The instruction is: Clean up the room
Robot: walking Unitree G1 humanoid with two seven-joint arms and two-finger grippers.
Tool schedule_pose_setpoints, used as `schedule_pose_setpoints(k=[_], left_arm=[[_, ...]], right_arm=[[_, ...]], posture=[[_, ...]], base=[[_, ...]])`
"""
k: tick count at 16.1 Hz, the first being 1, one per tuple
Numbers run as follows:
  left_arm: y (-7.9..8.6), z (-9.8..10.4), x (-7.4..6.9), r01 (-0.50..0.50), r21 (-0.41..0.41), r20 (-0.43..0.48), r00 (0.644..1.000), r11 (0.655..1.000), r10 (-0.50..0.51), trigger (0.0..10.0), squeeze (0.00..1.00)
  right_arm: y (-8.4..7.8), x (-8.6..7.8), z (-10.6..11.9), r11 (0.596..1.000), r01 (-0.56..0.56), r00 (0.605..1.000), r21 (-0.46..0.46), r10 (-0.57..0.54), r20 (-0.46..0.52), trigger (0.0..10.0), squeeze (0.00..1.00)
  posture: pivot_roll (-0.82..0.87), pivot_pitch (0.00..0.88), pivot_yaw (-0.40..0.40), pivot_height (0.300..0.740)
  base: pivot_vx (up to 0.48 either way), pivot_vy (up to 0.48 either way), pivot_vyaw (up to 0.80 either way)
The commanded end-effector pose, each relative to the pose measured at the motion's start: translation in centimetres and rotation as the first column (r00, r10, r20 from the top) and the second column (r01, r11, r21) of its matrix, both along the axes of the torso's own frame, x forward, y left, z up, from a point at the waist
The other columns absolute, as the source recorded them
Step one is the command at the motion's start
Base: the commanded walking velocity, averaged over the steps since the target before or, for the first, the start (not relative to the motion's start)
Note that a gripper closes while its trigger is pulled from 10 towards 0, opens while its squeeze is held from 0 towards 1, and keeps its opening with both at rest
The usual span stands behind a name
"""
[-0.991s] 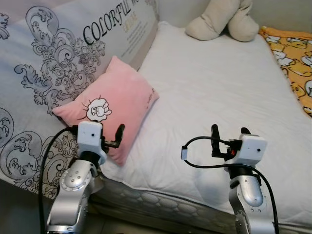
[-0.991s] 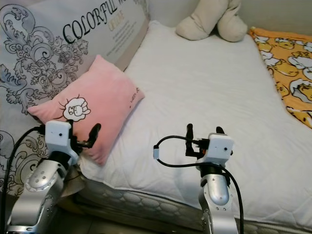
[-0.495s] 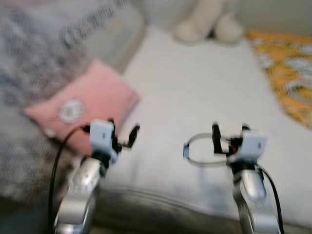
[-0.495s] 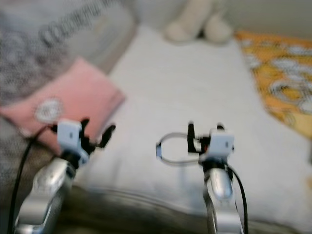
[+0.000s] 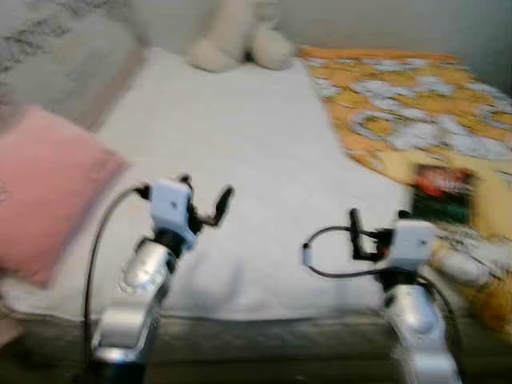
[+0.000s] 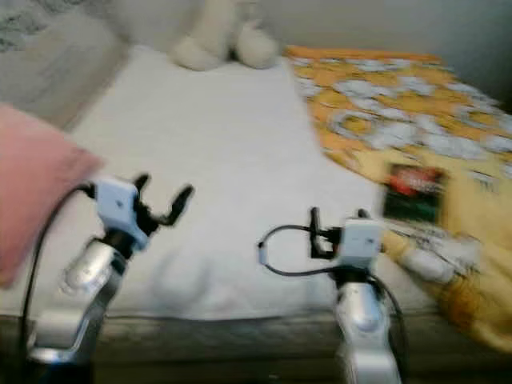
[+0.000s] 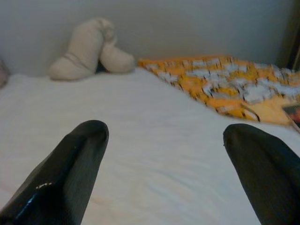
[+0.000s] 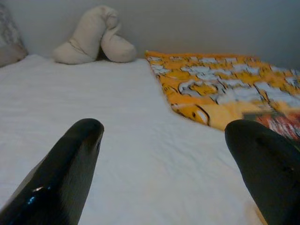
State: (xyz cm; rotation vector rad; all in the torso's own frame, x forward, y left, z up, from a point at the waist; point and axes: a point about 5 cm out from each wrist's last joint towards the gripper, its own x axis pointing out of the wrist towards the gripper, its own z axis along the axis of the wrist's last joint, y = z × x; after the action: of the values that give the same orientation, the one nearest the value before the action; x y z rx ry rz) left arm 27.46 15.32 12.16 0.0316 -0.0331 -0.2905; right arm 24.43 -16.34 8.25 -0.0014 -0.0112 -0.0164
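The picture is blurred. A white mattress (image 5: 240,136) lies before me. On its left edge rests a pink pillow (image 5: 40,200). A beige plush toy (image 5: 236,36) sits at the far end by the wall. An orange patterned blanket (image 5: 400,104) covers the right side, with a dark green and red packet (image 5: 442,192) lying on it. My left gripper (image 5: 206,188) hovers open over the mattress's near edge, holding nothing. To its right, my right gripper (image 5: 378,214) is open too, just left of the packet.
A white patch of the blanket's pattern shows near my right arm. Grey patterned bedding (image 5: 48,40) rises at the far left. A plain wall (image 7: 187,23) runs behind the bed.
The camera has swung right: the pink pillow slid to the left edge, and the packet and more of the orange blanket came into view. Both grippers stay open over the near edge.
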Motion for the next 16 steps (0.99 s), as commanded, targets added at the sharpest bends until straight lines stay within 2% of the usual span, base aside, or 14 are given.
schedule_pose_setpoints(k=[1,4,8,11,16], left_arm=[[0.12,-0.14,0.20,-0.006,0.002,-0.007,1.000,1.000,0.006,10.0,0.00],[0.00,-0.20,0.31,-0.005,0.003,-0.006,1.000,1.000,0.005,10.0,0.00],[0.52,-0.62,0.81,-0.093,-0.011,-0.039,0.995,0.996,0.092,10.0,0.00],[0.75,-0.80,0.88,-0.116,-0.017,-0.053,0.992,0.993,0.115,10.0,0.00],[0.74,-1.06,0.97,-0.133,-0.012,-0.068,0.989,0.991,0.131,10.0,0.00]], right_arm=[[-0.03,0.35,0.55,1.000,-0.004,1.000,-0.014,0.004,0.023,10.0,0.00],[-0.08,0.32,0.45,1.000,-0.004,1.000,-0.018,0.005,0.021,10.0,0.00],[0.09,0.30,0.38,1.000,-0.007,1.000,-0.012,0.008,0.021,10.0,0.00],[0.09,0.38,0.34,1.000,-0.014,1.000,-0.013,0.014,0.018,10.0,0.00],[0.43,0.40,0.19,1.000,-0.027,1.000,-0.010,0.027,0.011,10.0,0.00]], posture=[[-0.03,0.000,0.013,0.740],[-0.03,0.000,0.016,0.740],[-0.03,0.000,0.018,0.740],[-0.03,0.000,0.017,0.740],[-0.02,0.000,0.016,0.740]], base=[[0.000,-0.480,0.00],[0.000,-0.480,0.00],[0.000,-0.469,0.00],[0.000,-0.437,0.00],[0.263,-0.398,0.00]])
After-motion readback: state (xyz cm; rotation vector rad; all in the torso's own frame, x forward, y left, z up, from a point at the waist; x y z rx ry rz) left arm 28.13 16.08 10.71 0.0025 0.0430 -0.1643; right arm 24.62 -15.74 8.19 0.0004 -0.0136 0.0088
